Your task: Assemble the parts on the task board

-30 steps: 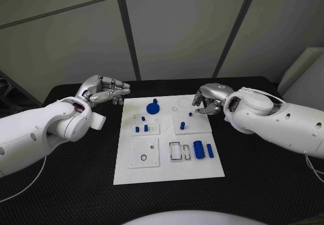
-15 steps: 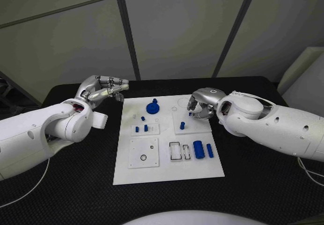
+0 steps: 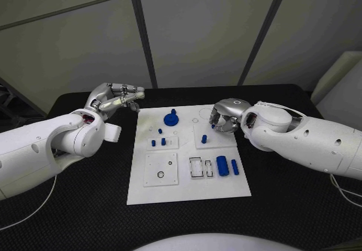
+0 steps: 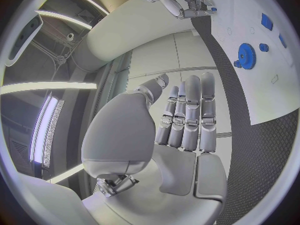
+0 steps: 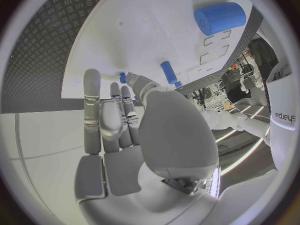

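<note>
Task board (image 3: 189,180) lies mid-table, white. Blue gear (image 3: 171,120) near its far edge; small pegs (image 3: 158,141) left of centre, one upright peg (image 3: 203,139) right of centre; large cylinder (image 3: 222,165) and a slimmer one (image 3: 235,167) toward the right edge.

Right hand (image 3: 224,119) hangs over the board's far right corner, fingers curled downward, just beyond the upright peg; whether anything is pinched, cannot tell. Left hand (image 3: 117,98) raised off the board's far left corner, fingers loosely bent, apart, holding nothing.

Black table (image 3: 90,209); grey panelled wall behind.
</note>
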`<state>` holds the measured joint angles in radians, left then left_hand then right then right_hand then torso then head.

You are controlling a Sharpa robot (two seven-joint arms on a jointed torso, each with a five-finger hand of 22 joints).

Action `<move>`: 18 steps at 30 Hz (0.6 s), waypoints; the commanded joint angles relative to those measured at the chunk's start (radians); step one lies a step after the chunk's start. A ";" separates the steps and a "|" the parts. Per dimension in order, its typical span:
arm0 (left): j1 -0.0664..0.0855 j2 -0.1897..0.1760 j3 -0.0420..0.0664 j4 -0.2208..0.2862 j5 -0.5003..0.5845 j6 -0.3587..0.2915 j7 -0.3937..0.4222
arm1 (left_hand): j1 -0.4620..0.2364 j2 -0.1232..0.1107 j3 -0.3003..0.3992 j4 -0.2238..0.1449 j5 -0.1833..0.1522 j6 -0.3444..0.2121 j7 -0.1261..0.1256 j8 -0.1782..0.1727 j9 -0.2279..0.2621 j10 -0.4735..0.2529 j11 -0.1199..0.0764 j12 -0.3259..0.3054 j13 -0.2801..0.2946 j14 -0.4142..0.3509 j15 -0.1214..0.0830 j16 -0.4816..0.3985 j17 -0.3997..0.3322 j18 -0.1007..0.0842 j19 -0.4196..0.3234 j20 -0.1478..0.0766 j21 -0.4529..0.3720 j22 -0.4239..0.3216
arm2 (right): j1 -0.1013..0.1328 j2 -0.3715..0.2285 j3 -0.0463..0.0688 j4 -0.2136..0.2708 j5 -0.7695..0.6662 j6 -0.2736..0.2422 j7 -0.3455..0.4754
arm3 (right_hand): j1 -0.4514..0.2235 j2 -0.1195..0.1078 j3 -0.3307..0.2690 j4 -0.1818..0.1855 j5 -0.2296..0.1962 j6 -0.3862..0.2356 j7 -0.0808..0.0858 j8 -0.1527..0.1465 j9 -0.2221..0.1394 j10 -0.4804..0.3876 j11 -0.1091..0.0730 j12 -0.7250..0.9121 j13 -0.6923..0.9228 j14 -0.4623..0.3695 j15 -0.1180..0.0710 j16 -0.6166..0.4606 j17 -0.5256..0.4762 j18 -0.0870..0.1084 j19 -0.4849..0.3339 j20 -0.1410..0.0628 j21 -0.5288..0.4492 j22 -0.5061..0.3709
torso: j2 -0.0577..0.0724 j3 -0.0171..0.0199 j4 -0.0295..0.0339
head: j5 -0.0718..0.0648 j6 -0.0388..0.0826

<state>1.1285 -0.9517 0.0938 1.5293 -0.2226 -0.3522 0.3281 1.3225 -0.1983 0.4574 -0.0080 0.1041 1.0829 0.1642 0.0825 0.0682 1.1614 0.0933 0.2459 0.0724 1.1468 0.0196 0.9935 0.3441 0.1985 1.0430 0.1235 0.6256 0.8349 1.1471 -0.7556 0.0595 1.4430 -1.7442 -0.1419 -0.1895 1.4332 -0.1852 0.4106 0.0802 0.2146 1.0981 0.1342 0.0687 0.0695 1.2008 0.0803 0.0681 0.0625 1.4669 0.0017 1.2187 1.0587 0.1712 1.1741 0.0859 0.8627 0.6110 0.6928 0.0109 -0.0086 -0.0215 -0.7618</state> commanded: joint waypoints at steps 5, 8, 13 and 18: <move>0.001 0.001 0.001 0.003 0.008 0.003 0.015 | 0.000 0.010 -0.009 -0.001 -0.003 0.004 0.003 -0.002 -0.001 -0.010 0.002 0.006 -0.002 0.006 0.000 -0.012 -0.005 -0.016 0.010 0.000 -0.005 -0.002 | -0.001 0.010 -0.001 -0.010 -0.020 0.051 -0.011 | 0.004 -0.001 0.009 0.000 0.001 0.008 0.000 0.000 0.001 0.008 -0.003 0.002 -0.001 0.039 -0.002 0.009 0.008 -0.002 -0.004 0.002 0.011 0.010 | 0.000 0.0003 -0.0011 | 0.000 -0.002; 0.001 0.001 0.001 0.003 0.008 0.003 0.015 | 0.000 0.010 -0.010 -0.002 -0.003 0.003 0.004 -0.003 -0.002 -0.012 0.003 0.006 -0.002 0.007 0.001 -0.015 -0.006 -0.016 0.010 0.000 -0.006 -0.003 | -0.003 0.014 -0.003 -0.014 -0.020 0.050 -0.009 | 0.003 -0.001 0.010 0.000 0.000 0.009 0.000 0.000 0.001 0.009 -0.003 0.002 -0.001 0.039 -0.002 0.011 0.009 -0.002 -0.005 0.002 0.013 0.011 | 0.000 0.0000 -0.0014 | 0.000 -0.002; 0.001 0.003 0.001 0.002 0.008 0.003 0.015 | 0.001 0.010 -0.010 -0.002 -0.003 0.001 0.005 -0.004 -0.002 -0.013 0.003 0.006 -0.003 0.008 0.001 -0.018 -0.008 -0.016 0.010 0.001 -0.008 -0.004 | -0.005 0.022 -0.014 -0.017 -0.021 0.042 -0.006 | 0.000 0.000 0.012 0.000 -0.001 0.010 0.000 0.000 0.001 0.009 -0.003 0.001 -0.001 0.039 -0.001 0.015 0.013 -0.002 -0.008 0.002 0.018 0.016 | 0.000 0.0005 -0.0009 | 0.000 -0.004; 0.001 0.003 0.001 0.000 0.008 0.003 0.015 | 0.001 0.010 -0.011 -0.002 -0.003 0.001 0.005 -0.004 -0.002 -0.014 0.004 0.006 -0.003 0.008 0.001 -0.020 -0.009 -0.016 0.010 0.001 -0.009 -0.005 | -0.005 0.027 -0.017 -0.018 -0.021 0.038 -0.006 | -0.003 0.002 0.015 0.001 -0.002 0.013 0.000 0.001 0.001 0.013 -0.003 0.003 -0.001 0.039 -0.002 0.020 0.018 -0.003 -0.008 0.002 0.027 0.025 | 0.000 0.0002 -0.0001 | 0.000 -0.005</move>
<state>1.1284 -0.9498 0.0938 1.5286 -0.2185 -0.3521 0.3281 1.3225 -0.1984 0.4520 -0.0082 0.1041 1.0829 0.1642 0.0825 0.0673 1.1509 0.0966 0.2459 0.0706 1.1469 0.0197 0.9759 0.3354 0.1981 1.0468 0.1273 0.6217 0.8311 1.1471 -0.7310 0.0480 1.4260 -1.7613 -0.1201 -0.1966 1.4331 -0.1852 0.4202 0.0816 0.2146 1.1052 0.1341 0.0687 0.0696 1.2072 0.0793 0.0694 0.0626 1.4668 0.0017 1.2342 1.0766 0.1713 1.1741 0.0859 0.8863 0.6360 0.6922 0.0111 -0.0098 -0.0207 -0.7669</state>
